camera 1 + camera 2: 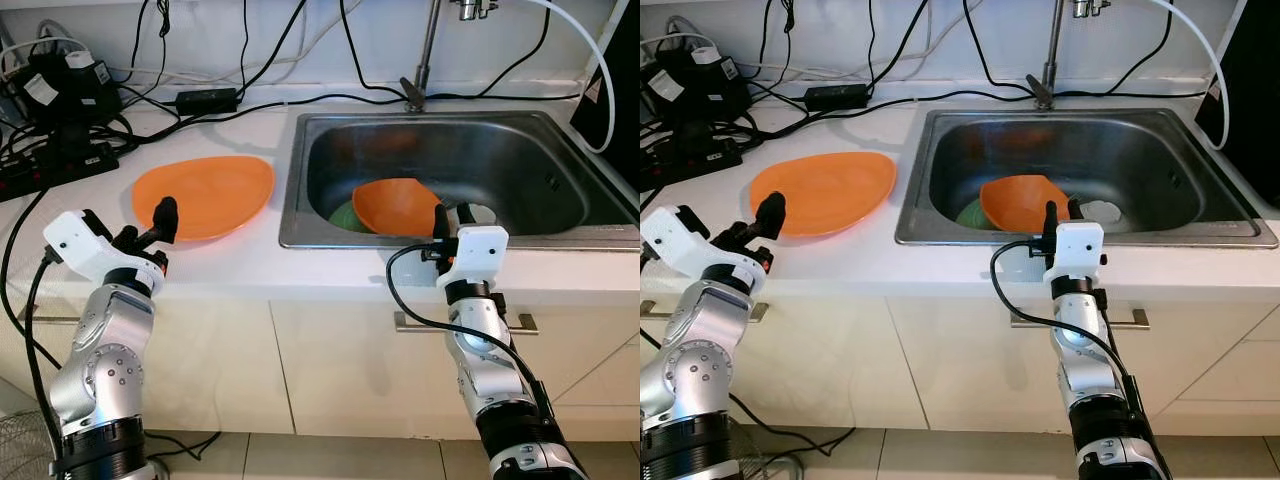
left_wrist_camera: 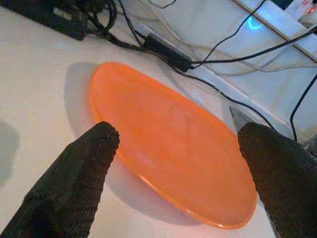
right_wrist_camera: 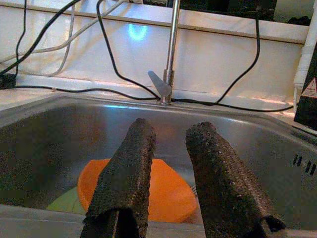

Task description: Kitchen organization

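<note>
left hand (image 2: 173, 163): fingers wide apart, empty, before orange plate (image 1: 205, 195) on white bench (image 1: 240, 262) | right hand (image 3: 171, 173): fingers slightly apart, empty, at sink (image 1: 520, 165) front rim, orange bowl (image 1: 395, 205) inside

**Both arms raised, claws empty**

I see my left arm bent up, its left claw (image 1: 160, 222) pointing forward with the fingers (image 2: 74, 183) spread wide. My right arm stands nearly upright, its right claw (image 1: 452, 218) aimed ahead with the fingers (image 3: 126, 173) a narrow gap apart, holding nothing.
</note>
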{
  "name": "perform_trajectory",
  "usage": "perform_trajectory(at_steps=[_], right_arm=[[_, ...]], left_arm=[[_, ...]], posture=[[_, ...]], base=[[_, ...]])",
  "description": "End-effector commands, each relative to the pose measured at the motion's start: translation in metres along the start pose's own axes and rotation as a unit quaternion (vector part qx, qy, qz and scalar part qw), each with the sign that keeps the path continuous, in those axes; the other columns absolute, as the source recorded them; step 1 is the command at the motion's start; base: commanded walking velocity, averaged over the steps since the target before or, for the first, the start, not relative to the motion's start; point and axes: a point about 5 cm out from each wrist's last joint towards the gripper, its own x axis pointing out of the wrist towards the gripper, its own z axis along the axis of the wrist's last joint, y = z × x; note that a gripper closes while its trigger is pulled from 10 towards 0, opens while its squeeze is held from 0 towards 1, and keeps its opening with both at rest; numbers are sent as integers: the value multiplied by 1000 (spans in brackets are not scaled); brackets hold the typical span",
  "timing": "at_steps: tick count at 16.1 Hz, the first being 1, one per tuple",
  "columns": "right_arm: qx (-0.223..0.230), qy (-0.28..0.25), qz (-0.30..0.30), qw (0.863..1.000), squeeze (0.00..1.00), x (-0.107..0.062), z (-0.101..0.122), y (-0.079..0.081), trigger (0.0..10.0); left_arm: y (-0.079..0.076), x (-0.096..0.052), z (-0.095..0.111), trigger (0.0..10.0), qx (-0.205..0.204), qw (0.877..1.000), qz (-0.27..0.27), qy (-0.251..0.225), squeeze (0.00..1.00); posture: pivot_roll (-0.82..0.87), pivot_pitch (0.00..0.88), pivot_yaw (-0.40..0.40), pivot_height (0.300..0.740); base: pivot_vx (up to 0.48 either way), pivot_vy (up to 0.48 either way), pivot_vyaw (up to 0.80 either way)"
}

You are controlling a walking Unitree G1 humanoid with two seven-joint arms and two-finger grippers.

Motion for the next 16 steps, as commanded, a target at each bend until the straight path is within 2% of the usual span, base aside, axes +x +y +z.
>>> perform_trajectory(at_steps=[1, 4, 5, 10, 13, 16], right_arm=[[5, 19, 5, 1000, 0, -2, -7, 4, 10000], [6, 20, 8, 1000, 0, -2, -7, 5, 10000], [7, 19, 10, 1000, 0, -1, -6, 6, 10000], [7, 18, 12, 1000, 0, -1, -6, 7, 10000], [8, 18, 14, 1000, 0, -1, -7, 8, 10000], [10, 18, 16, 1000, 0, -1, -6, 10, 10000]], left_arm=[[5, -1, 2, 10000, -11, 1000, 17, 5, 1000], [7, 1, -3, 10000, -14, 999, 26, 39, 1000], [7, 1, -7, 10000, -7, 998, 30, 56, 0], [3, 7, -9, 10000, -51, 991, 56, 110, 0], [0, 12, -3, 10000, -85, 984, 79, 134, 0], [-4, 16, -3, 10000, -90, 980, 84, 157, 0]], posture=[[98, 15, 68, 740], [97, 3, 68, 740], [96, 0, 68, 740], [96, 0, 69, 740], [98, 0, 72, 740], [96, 0, 75, 740]], base=[[0, 0, 0], [0, 0, 0], [0, 0, 0], [0, 0, 0], [0, 0, 0], [0, 0, 0]])
